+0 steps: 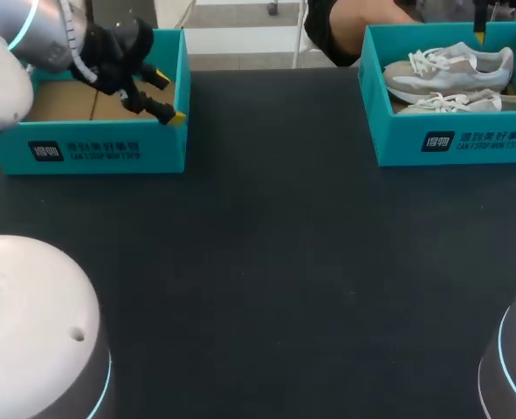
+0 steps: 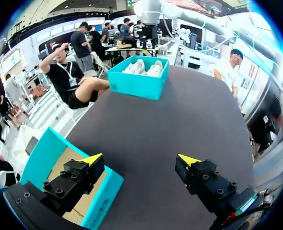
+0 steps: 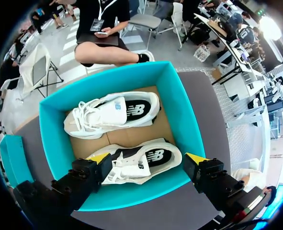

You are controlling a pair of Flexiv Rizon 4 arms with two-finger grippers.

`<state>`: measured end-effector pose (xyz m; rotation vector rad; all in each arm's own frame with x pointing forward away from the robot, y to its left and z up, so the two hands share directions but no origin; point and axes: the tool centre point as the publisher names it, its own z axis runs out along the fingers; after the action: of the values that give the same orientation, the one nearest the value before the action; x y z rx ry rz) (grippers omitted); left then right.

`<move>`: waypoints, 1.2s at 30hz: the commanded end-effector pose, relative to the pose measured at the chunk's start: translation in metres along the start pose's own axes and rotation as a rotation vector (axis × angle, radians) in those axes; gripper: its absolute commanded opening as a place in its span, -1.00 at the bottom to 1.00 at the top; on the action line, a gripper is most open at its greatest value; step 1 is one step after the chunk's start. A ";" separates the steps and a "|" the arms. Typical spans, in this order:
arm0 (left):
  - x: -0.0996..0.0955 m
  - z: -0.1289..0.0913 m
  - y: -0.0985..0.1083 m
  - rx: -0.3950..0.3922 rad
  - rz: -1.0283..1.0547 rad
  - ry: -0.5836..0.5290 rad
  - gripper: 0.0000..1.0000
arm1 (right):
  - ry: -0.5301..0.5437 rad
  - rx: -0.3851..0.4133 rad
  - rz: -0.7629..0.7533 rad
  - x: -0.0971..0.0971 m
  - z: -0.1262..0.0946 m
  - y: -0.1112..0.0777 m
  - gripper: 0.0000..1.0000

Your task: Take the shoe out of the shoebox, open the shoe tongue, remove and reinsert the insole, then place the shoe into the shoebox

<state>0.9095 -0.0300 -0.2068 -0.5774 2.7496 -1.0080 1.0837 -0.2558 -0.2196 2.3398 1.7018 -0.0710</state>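
Two teal boxes are sitting well apart along the far side of the dark worktop (image 1: 266, 262). The left box (image 1: 109, 153) is standing at the far left corner and showing its brown cardboard floor. The left arm (image 1: 39, 39) is coming in from that corner and hanging over the box's right-hand end. The left jaws are gaping wide and gripping nothing. One yellow fingertip (image 2: 91, 159) is hovering above the box's corner, and the other is hovering above the worktop just beside it.

The shoebox (image 1: 454, 140) is standing at the far right corner and holding two pale shoes. They are lying side by side on its cardboard floor with their toes pointing the same way. The far shoe (image 3: 112, 112) is lying by the back wall and the near shoe (image 3: 141, 163) by the front wall. Both are showing white laces and dark insoles. The right jaws are hanging above the shoebox's front wall, spread wide and gripping nothing. The near shoe is lying below the gap between their yellow tips, and neither tip is touching it.
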 end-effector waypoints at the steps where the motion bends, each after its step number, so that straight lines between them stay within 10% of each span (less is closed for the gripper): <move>1: 0.006 0.001 -0.003 -0.189 -0.292 -0.149 1.00 | 0.002 -0.001 0.000 0.000 0.000 -0.001 1.00; 7: 0.006 0.001 -0.003 -0.189 -0.292 -0.149 1.00 | 0.002 -0.001 0.000 0.000 0.000 -0.001 1.00; 36: -0.071 -0.062 0.068 -0.344 -0.896 -0.328 1.00 | 0.122 0.106 0.157 -0.005 -0.032 -0.160 1.00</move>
<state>0.9306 0.0758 -0.2004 -1.9119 2.3522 -0.4683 0.9535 -0.2018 -0.2107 2.6025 1.6074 -0.0780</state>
